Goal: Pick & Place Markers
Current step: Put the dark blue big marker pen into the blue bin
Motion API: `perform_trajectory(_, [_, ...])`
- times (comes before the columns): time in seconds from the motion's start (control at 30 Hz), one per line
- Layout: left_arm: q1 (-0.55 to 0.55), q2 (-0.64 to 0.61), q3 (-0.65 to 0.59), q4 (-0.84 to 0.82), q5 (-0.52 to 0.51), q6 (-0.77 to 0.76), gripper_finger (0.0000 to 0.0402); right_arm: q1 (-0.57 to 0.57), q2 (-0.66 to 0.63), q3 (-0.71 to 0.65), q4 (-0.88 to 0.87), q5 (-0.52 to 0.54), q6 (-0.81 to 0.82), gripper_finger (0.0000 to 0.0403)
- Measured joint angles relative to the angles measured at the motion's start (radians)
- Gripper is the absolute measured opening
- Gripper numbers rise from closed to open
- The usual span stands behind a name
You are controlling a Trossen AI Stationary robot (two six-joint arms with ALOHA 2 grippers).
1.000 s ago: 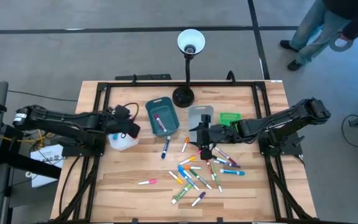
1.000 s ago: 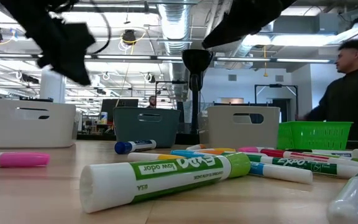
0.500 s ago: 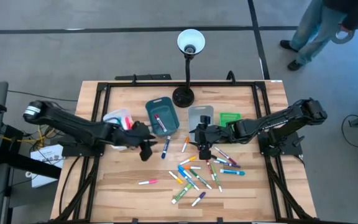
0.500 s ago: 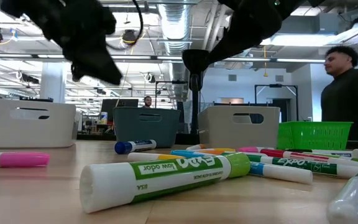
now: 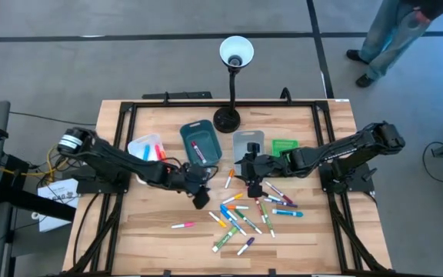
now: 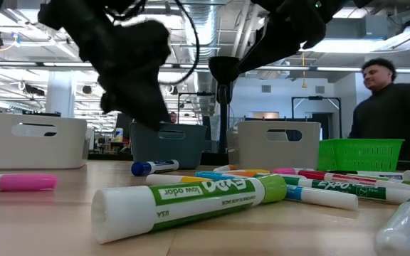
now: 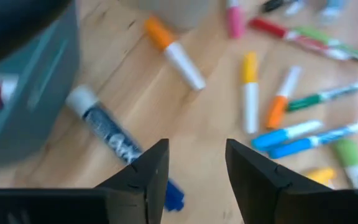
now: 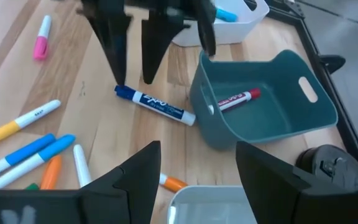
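Note:
Several capped markers point(image 5: 244, 214) lie scattered on the wooden table, with a pink one point(image 5: 181, 225) apart to the left. A blue marker point(image 5: 204, 182) lies beside the teal bin point(image 5: 184, 142), which holds a red marker point(image 8: 238, 99). My left gripper point(image 5: 200, 198) is open and hovers over the blue marker's point(image 7: 107, 130) capped end, its fingers point(image 8: 114, 43) pointing down on either side of it. My right gripper point(image 5: 252, 188) is open and hangs over the far edge of the marker pile point(image 8: 30, 152).
A white bin point(image 5: 133, 146) with a few markers stands left of the teal bin. A grey bin point(image 5: 248, 142), a green basket point(image 5: 284, 146) and a lamp base point(image 5: 227, 119) line the far side. A person point(image 6: 393, 107) stands beyond the table's right. Bare wood lies near left.
My left arm has swung from over the white bin toward the table's right and near edge, coming down over the blue marker beside the teal bin. The white bin and the markers in it now show. My right gripper has stayed over the pile.

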Motion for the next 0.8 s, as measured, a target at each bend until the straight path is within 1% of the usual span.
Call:
perform_trajectory(0.1, [-0.002, 0.047, 0.001, -0.01, -0.024, -0.094, 0.0153, 0.0, 0.0, 0.0, -0.003, -0.001, -0.023, 0.0199])
perform_trajectory(0.27, [-0.011, 0.096, 0.001, -0.022, -0.065, -0.147, 0.0144, 0.0, 0.0, 0.0, -0.002, -0.002, -0.055, 0.0198])
perform_trajectory(0.47, [-0.014, 0.128, 0.002, -0.014, -0.077, -0.157, 0.0135, -0.001, -0.001, 0.0, 0.016, -0.002, -0.158, 0.02])
perform_trajectory(0.63, [-0.013, 0.161, 0.002, -0.01, -0.098, -0.157, 0.0133, -0.001, -0.001, 0.0, 0.062, -0.002, -0.182, 0.02])
perform_trajectory(0.8, [-0.014, 0.191, 0.002, 0.001, -0.109, -0.157, 0.0131, -0.004, -0.001, 0.0, 0.064, -0.003, -0.217, 0.02])
